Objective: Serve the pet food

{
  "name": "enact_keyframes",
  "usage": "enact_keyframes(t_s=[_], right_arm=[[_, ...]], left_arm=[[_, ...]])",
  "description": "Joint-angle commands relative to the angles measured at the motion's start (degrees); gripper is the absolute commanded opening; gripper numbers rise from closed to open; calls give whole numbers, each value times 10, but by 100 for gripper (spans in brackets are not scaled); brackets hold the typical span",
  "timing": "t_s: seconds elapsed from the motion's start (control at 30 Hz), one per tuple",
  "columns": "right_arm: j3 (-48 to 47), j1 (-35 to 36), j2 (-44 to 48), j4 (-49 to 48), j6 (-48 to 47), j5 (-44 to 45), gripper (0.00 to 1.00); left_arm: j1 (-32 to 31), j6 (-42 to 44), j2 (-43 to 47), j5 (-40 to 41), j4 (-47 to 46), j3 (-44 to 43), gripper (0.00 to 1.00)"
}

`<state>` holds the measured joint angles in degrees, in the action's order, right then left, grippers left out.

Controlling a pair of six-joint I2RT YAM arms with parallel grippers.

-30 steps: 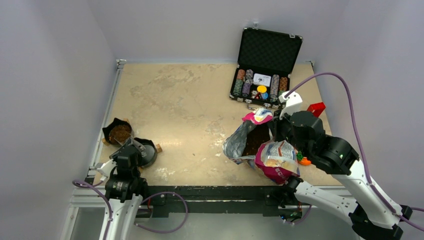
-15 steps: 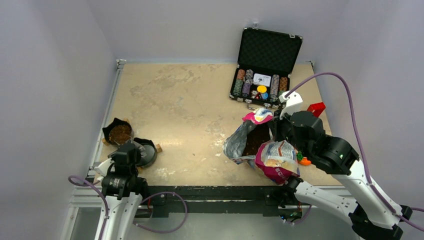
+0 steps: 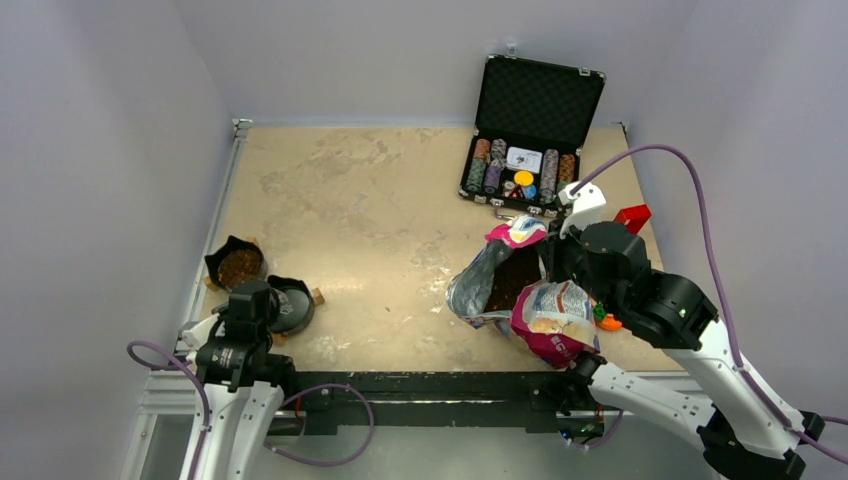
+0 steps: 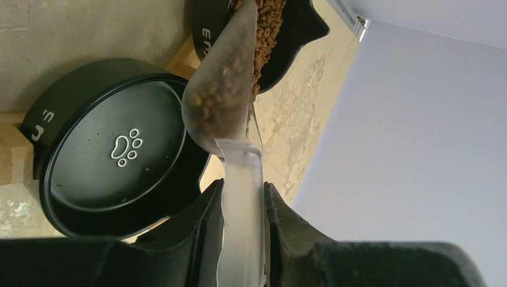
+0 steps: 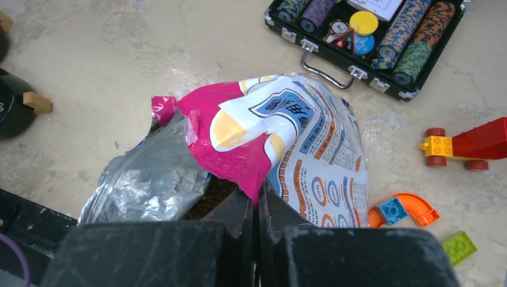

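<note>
Starting at the 8 o'clock side of the tabletop (image 3: 350, 200), two black pet bowls sit side by side on small wooden blocks (image 3: 317, 296). The farther bowl (image 3: 240, 267) holds a heap of dark-brown kibble (image 4: 272, 24). The nearer bowl (image 4: 119, 149), at its 4 o'clock, shows a white paw print and only a few crumbs. The left end effector (image 4: 242, 197) pinches the flat handle of a translucent scoop (image 4: 221, 95), one finger against each side. The scoop's cup is loaded with kibble and hangs above the nearer bowl's rim, its mouth pointing toward the filled bowl.

At 4 o'clock on the tabletop lies the pet food bag (image 5: 299, 137), pink and white outside and silver inside, with more kibble visible in its open mouth. The right end effector (image 5: 257, 200) is pressed together on the bag's torn pink edge.

At 1 o'clock an open black case (image 3: 530, 150) holds rows of poker chips (image 5: 418, 36). Near the bag's right side lie a red wheeled toy (image 5: 472, 140), an orange curved piece (image 5: 412, 209) and a green brick (image 5: 459, 246).
</note>
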<state>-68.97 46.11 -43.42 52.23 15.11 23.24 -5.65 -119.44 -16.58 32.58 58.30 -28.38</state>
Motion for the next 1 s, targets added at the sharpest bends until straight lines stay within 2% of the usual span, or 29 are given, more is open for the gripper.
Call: enact_keyframes(t_s=[0.0,0.37,0.97], right_arm=[[-6,-2,13,-63,-2,8,0],[-3,-10,20,-58,0,9,0],[-3,-16,18,-59,0,4,0]], left_arm=[[2,-238,-25,-3,26,-19,0],[3,-256,-89,-11,-9,-35,0],[34,-288,-180,-67,45,-114,0]])
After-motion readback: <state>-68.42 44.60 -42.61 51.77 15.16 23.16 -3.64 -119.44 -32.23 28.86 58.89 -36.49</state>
